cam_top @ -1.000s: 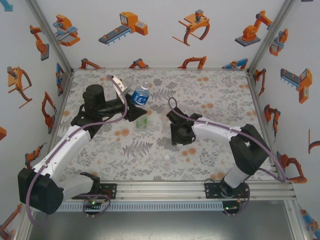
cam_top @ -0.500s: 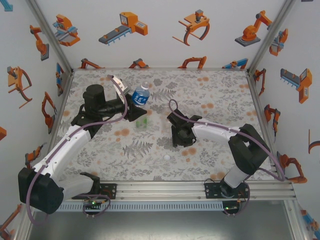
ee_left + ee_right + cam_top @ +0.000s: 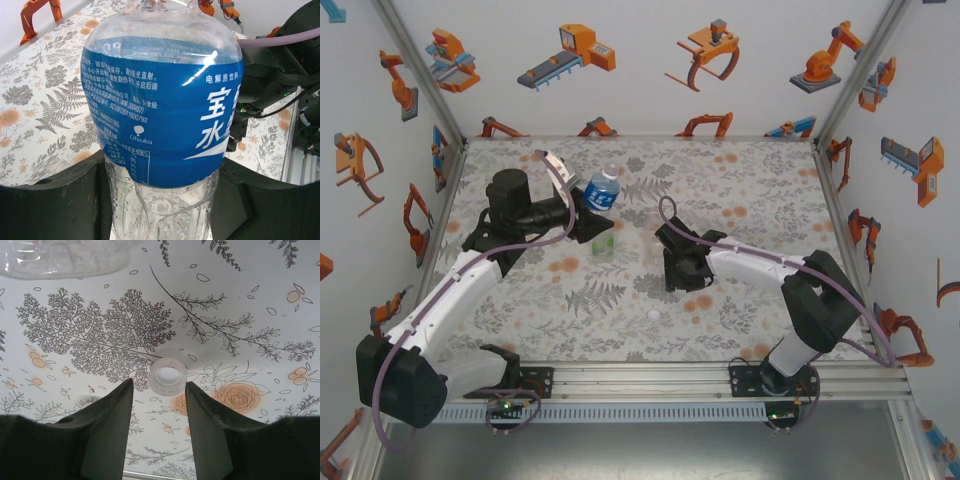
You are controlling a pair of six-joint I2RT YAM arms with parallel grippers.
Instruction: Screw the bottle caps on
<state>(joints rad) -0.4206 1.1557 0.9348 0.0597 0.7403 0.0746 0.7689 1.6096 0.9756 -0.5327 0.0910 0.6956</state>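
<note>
My left gripper (image 3: 160, 205) is shut on the lower body of the blue-labelled bottle (image 3: 160, 110), which is held upright above the back left of the mat (image 3: 602, 192); its left gripper (image 3: 588, 218) reaches it from the left. The green-tinted bottle (image 3: 603, 243) stands just in front of it. My right gripper (image 3: 158, 390) is open and points down at the mat. A white bottle cap (image 3: 167, 376) lies open side up just beyond its fingertips, in line with the gap and untouched. In the top view the right gripper (image 3: 678, 278) is mid-table, with a white cap (image 3: 653, 315) near it.
Part of a clear bottle (image 3: 65, 257) shows at the top left of the right wrist view. The floral mat (image 3: 750, 200) is bounded by white walls on three sides and an aluminium rail (image 3: 720, 375) at the near edge.
The right arm has stayed in place and its jaws have narrowed a little. The left arm and its bottle have not moved.
</note>
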